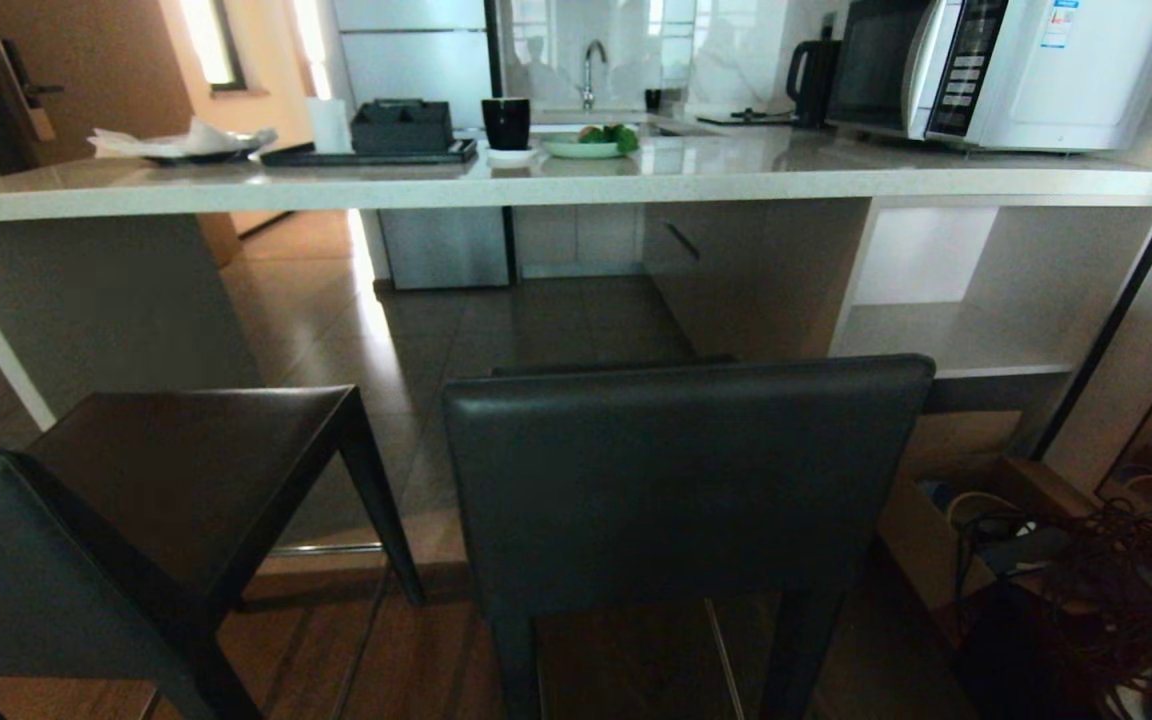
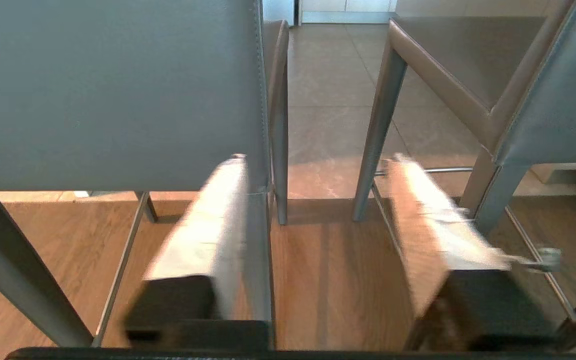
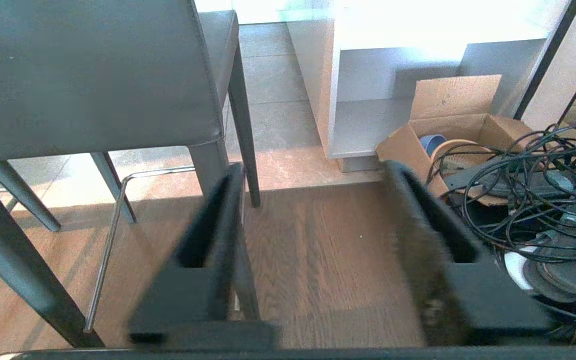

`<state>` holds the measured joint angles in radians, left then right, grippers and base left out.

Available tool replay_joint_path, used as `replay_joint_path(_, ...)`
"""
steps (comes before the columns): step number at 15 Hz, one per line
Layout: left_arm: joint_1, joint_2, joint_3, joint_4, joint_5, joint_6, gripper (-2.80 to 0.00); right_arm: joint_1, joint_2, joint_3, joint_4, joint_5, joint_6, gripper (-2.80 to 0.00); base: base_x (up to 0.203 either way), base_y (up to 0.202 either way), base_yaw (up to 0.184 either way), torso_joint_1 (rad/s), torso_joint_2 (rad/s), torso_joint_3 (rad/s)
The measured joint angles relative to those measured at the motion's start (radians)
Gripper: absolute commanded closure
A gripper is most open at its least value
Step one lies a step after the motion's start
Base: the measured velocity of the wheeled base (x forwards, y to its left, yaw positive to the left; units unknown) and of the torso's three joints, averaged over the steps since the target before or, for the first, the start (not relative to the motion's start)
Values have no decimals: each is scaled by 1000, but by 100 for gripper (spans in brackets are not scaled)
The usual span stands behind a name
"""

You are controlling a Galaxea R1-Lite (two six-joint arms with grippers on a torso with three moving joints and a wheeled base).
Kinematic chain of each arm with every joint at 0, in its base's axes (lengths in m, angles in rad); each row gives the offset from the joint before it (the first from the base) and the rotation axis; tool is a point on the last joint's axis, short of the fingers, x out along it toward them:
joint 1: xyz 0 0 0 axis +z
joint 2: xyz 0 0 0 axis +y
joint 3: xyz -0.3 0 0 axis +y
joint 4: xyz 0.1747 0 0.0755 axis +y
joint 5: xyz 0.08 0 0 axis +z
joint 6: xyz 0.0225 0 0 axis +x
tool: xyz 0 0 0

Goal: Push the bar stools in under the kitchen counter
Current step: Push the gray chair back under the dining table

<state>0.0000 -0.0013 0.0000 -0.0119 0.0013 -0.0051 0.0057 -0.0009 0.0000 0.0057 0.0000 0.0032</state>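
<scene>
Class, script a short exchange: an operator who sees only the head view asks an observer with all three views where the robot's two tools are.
Operator: Neither arm shows here. Where is the left tool?
Observer: The left tool is low behind two bar stools, open, facing the gap between them.
Operator: And the right?
Observer: The right tool is open and empty, facing wood floor between a stool leg and a cardboard box.

stools (image 1: pixel 686 480) – 2 | counter (image 1: pixel 556 185) – 1 | microwave (image 1: pixel 996 70) – 1 | cups (image 1: pixel 506 122) – perhaps 1
</scene>
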Motion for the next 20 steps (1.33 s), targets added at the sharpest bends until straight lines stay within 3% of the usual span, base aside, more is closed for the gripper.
replay_joint_path(17,0,0,0,0,0,3,-280,0,0,0,-2,0,-3,-280,0,0,0,0,0,0)
replay_joint_path(20,1,10,-39,-4,-22,42,-280,0,9,-58,-3,0,-20,-280,0,0,0,0,0,0)
